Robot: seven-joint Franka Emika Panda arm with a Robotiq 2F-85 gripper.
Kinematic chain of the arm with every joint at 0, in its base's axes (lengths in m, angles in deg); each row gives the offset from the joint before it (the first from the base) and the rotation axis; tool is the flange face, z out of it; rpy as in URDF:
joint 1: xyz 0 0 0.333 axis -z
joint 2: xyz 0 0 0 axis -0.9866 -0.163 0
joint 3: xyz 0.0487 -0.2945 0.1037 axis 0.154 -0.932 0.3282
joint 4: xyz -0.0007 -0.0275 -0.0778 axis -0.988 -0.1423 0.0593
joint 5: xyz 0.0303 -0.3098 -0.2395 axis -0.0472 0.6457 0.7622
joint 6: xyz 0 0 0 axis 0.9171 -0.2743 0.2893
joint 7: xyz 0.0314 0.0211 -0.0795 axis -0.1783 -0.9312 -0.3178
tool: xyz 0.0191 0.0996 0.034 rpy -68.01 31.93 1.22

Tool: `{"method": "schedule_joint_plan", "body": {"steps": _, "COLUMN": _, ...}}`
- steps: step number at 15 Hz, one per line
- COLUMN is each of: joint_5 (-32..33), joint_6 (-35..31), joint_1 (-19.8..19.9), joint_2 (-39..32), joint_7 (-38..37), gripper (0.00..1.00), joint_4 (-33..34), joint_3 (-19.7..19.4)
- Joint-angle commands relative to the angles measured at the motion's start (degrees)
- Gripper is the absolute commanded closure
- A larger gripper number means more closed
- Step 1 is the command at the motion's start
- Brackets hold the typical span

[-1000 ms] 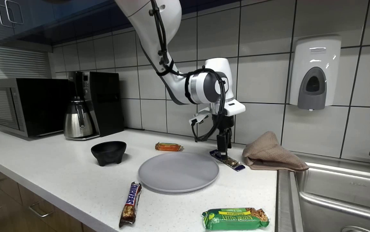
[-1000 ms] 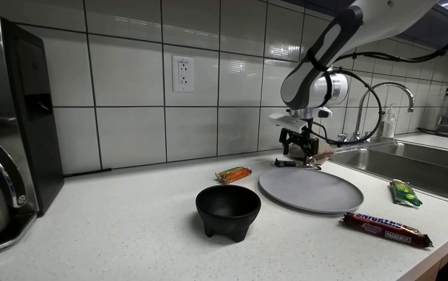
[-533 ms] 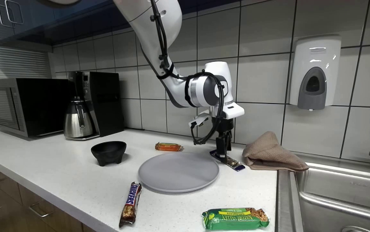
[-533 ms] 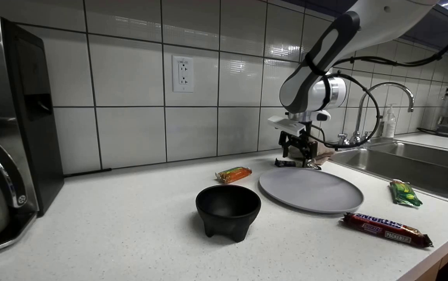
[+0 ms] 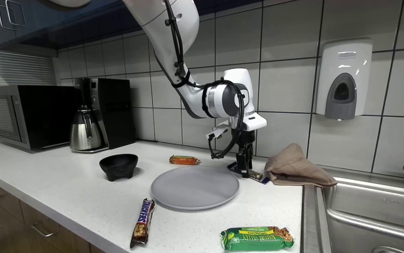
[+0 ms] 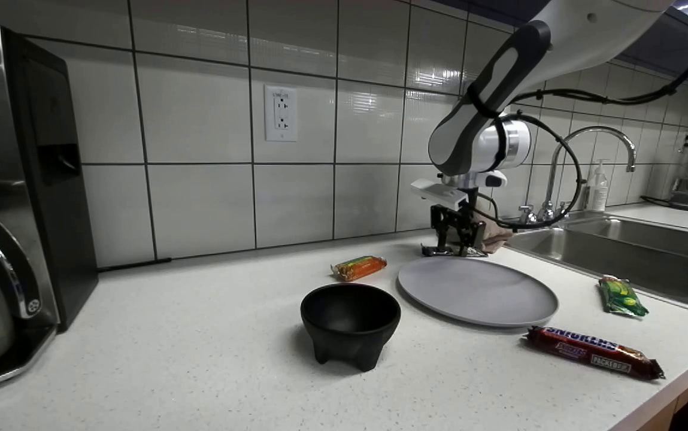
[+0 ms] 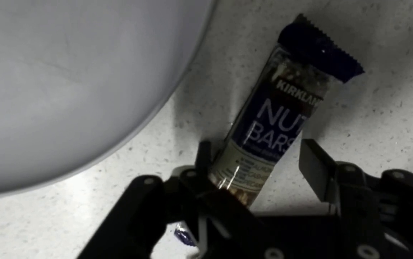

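- Pale tiles (image 6: 194,105) stand behind a white tabletop (image 6: 188,359), which holds a bowl (image 6: 349,340), an orange snack (image 5: 183,160) and a gray plate (image 5: 194,188).
- One nut bar (image 7: 269,122) lies flat on the tabletop, between the plate and a brown cloth (image 5: 293,165).
- Two jaws point down and stand apart, one by each long side of the nut bar, likely because it is thin that way and fits between them.
- One jaw is right by its edge, and it is hard to tell if they touch. A gap shows on the other side, so the nut bar is not held.
- It is shiny, with dark blue ends and pale letters that say NUT BARS. One end has a zigzag edge. Some nuts (image 7: 241,196) show through, but the jaws hide part of it.
- The bowl stands on stubby legs, maybe to keep it steady.
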Motion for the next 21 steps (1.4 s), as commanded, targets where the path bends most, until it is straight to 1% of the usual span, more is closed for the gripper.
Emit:
{"method": "schedule_joint_plan", "body": {"steps": 1, "joint_5": -0.8, "joint_6": 0.0, "joint_1": -0.3, "joint_2": -0.7, "joint_7": -0.8, "gripper": 0.65, "joint_4": 1.2, "joint_3": -0.1}}
{"method": "schedule_joint_plan", "body": {"steps": 2, "joint_5": -0.8, "joint_6": 0.0, "joint_1": -0.3, "joint_2": -0.6, "joint_7": -0.7, "gripper": 0.71, "joint_4": 1.2, "joint_3": -0.1}}
{"method": "schedule_joint_plan", "body": {"steps": 4, "joint_5": -0.8, "joint_6": 0.1, "joint_1": -0.3, "joint_2": -0.5, "joint_7": -0.6, "gripper": 0.87, "joint_4": 1.3, "joint_3": -0.1}}
{"method": "schedule_joint_plan", "body": {"steps": 5, "joint_5": -0.7, "joint_6": 0.1, "joint_1": -0.4, "joint_2": -0.3, "joint_7": -0.5, "gripper": 0.9, "joint_4": 1.2, "joint_3": 0.0}}
{"method": "schedule_joint_plan", "body": {"steps": 7, "joint_5": -0.7, "joint_6": 0.0, "joint_1": -0.5, "joint_2": 0.2, "joint_7": -0.3, "gripper": 0.93, "joint_4": 1.1, "joint_3": 0.1}}
{"method": "schedule_joint_plan", "body": {"steps": 21, "joint_5": 0.1, "joint_6": -1.5, "joint_1": -3.8, "joint_2": 5.1, "joint_7": 1.2, "gripper": 0.92, "joint_4": -2.0, "joint_3": 1.0}}
